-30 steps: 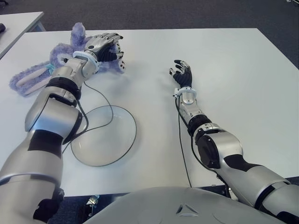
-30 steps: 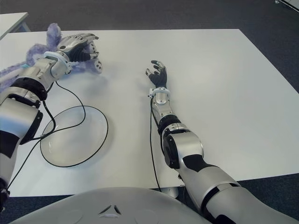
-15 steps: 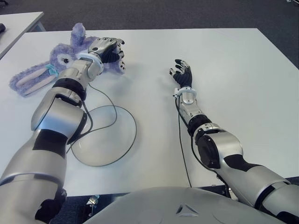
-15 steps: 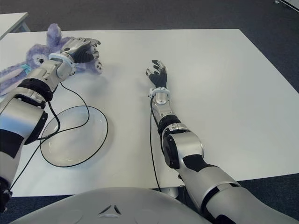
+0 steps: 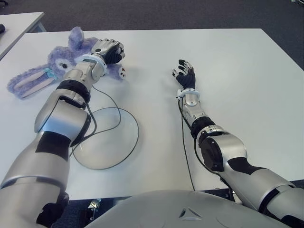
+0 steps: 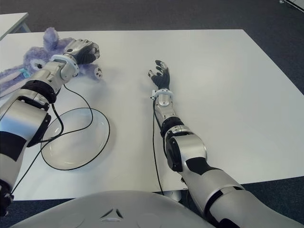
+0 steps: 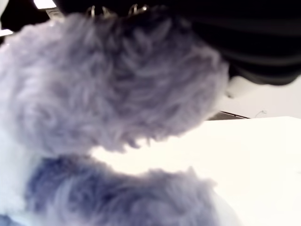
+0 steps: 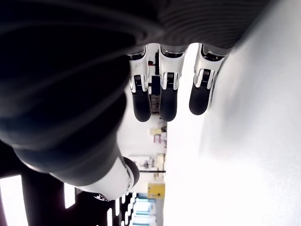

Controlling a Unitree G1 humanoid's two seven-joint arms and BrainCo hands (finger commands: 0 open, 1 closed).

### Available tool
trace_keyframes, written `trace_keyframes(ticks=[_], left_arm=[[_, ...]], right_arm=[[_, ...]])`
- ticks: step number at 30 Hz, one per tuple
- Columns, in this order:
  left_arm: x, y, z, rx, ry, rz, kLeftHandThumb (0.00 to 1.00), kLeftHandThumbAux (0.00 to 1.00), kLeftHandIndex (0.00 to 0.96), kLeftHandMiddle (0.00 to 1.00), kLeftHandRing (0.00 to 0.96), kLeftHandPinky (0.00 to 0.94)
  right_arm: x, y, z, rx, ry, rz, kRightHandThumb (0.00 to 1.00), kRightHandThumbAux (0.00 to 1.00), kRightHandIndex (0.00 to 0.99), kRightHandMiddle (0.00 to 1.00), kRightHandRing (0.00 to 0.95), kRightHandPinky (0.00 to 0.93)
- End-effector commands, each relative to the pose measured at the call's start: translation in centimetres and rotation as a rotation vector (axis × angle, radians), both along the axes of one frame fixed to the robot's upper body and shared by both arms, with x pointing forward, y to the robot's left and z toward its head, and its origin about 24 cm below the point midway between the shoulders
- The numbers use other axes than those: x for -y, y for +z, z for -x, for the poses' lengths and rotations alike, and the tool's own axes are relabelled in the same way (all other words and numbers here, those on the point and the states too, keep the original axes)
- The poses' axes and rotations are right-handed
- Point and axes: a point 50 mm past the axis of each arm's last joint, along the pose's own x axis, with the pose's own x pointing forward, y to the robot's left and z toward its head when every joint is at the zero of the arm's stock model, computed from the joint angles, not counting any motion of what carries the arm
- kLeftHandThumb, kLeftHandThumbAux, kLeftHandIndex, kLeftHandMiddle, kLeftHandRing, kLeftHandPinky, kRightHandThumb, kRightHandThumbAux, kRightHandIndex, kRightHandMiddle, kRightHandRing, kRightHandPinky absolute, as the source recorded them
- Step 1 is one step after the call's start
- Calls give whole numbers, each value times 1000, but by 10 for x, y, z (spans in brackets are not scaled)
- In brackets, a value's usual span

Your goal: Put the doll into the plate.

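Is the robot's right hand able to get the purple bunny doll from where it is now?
Probably not. The right hand shows mid-table, open and far from the doll, and the left hand is already closed on it at the table's far left.

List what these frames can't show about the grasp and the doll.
- Left hand finger contact: in the left wrist view purple fur fills much of the frame.
- Doll body: in the eye views the left hand and forearm cover it.
- Doll ears: cut by the right eye view's left edge.

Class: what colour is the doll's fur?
Pale purple; the doll shows best in the left eye view.
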Motion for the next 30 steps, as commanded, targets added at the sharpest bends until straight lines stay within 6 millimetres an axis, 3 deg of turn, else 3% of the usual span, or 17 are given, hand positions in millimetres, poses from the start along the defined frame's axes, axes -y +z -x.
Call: trace_keyframes(ticks=[1, 8, 13, 15, 16, 19, 30], left_arm=[[-13, -22, 8, -71, 73, 35, 764, 417, 601, 722, 717, 608], [-17, -25, 9, -45, 90, -12, 736, 514, 700, 795, 769, 598], [-19, -27, 10, -24, 100, -84, 722, 617, 735, 817, 804, 677], [-20, -28, 10, -16, 106, -102, 722, 625, 738, 817, 805, 678], [-21, -28, 10, -12, 111, -108, 747, 643, 749, 815, 796, 637], [-21, -28, 10, -5, 120, -108, 804, 665, 761, 806, 782, 700], [-20, -25, 8, 11, 156, -50, 817, 684, 753, 793, 771, 690]], right_arm=[[-42, -101, 80, -503, 35, -127, 492, 909, 204, 179, 156, 175], [-42, -101, 80, -498, 33, -141, 502, 910, 198, 182, 160, 175], [-41, -100, 80, -494, 28, -155, 513, 915, 201, 188, 165, 180], [-41, -100, 80, -495, 27, -157, 517, 914, 202, 188, 166, 180], [-41, -101, 80, -495, 26, -158, 519, 915, 202, 190, 168, 180], [-41, -101, 80, -496, 24, -159, 531, 912, 202, 194, 170, 179], [-42, -100, 80, -494, 23, -160, 558, 903, 208, 201, 175, 186]])
